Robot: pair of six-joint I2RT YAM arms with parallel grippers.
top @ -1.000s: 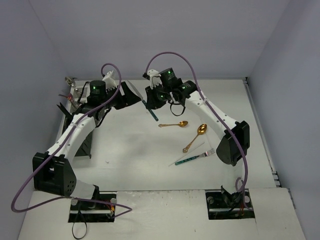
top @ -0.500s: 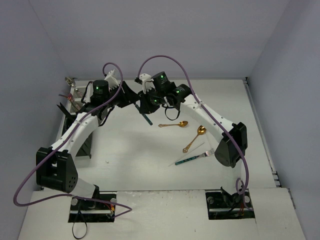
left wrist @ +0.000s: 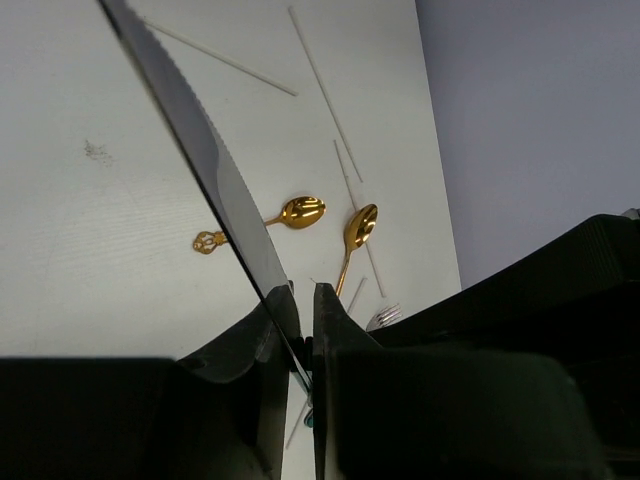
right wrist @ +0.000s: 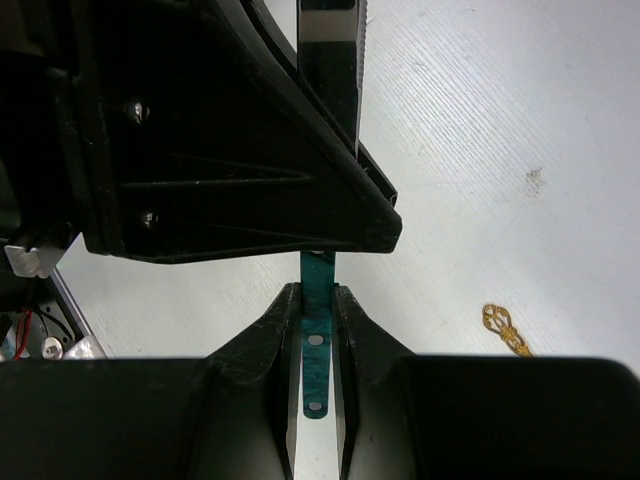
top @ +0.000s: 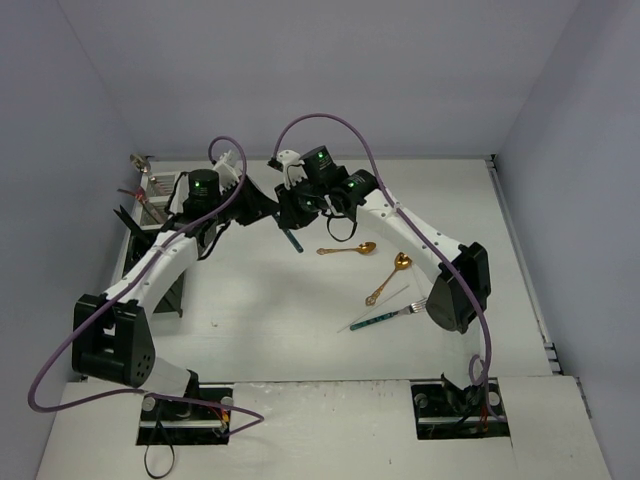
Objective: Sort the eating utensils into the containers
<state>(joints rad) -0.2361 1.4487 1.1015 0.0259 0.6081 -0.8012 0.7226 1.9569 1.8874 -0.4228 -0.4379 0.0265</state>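
Left jaws: the left gripper (left wrist: 303, 300) was pinched on the blade of the teal-handled knife (left wrist: 193, 135), close to where the blade meets the handle.
Right jaws: the right gripper (right wrist: 316, 295) was clamped on the same knife's teal handle (right wrist: 316, 345), directly below the left gripper's tips.
Knife condition: dark blade with a serrated edge. The handle showed two rivets. The knife was held off the table (top: 260, 300) between both grippers, handle end slanting down and towards the bases.
Left arm pose: elbow low at the near left, forearm raised away from the base, wrist turned right.
Right arm pose: elbow at the right, forearm stretched left and away, wrist bent down to meet the left gripper over the far-left part of the table.
Loose utensils: two gold spoons (top: 348, 249) (top: 390, 275), a teal-handled fork (top: 390, 315) and a thin stick (top: 385, 300) lay on the table right of the grippers.
Containers: the caddy bins (top: 150, 190) stood along the left edge, partly hidden by the left arm.
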